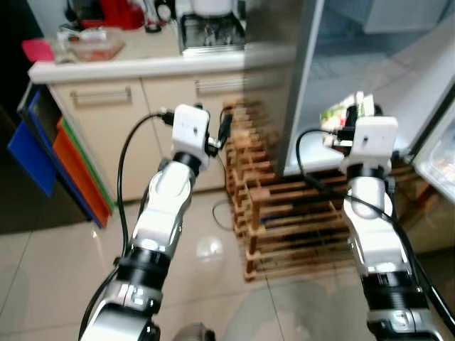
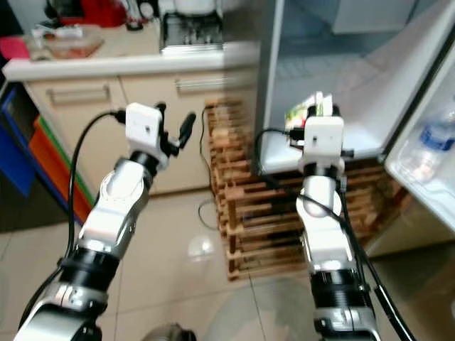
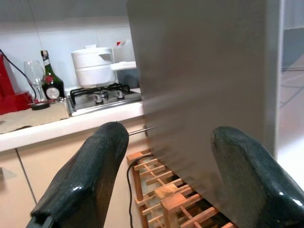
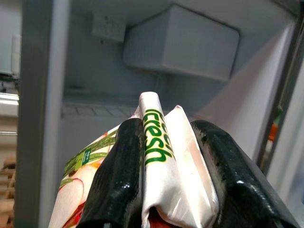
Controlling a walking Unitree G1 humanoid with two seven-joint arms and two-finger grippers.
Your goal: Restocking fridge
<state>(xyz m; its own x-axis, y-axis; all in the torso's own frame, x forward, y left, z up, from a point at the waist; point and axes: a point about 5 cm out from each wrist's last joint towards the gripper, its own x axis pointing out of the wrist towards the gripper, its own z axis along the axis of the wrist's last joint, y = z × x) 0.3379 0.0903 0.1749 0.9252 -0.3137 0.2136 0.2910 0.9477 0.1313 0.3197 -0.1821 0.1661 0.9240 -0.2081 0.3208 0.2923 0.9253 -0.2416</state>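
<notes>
My right gripper [image 4: 168, 130] is shut on a white plastic packet printed with "fresh" in green and red vegetables. It holds the packet [image 1: 340, 114] raised in front of the open fridge's white interior [image 1: 370, 64], about level with the lower shelf edge. My left gripper [image 3: 166, 137] is open and holds nothing. It is raised beside the fridge's grey side panel [image 1: 274, 85], in front of the cabinets. A black finger [image 1: 225, 126] of it points toward that panel.
The fridge door [image 2: 426, 156] stands open at the right, with a water bottle [image 2: 435, 135] in its shelf. A wooden slatted rack [image 1: 284, 213] stands on the tiled floor below the fridge. A counter [image 1: 142, 64] carries a stove [image 1: 210, 32] and pot; blue and orange panels [image 1: 64, 163] lean at the left.
</notes>
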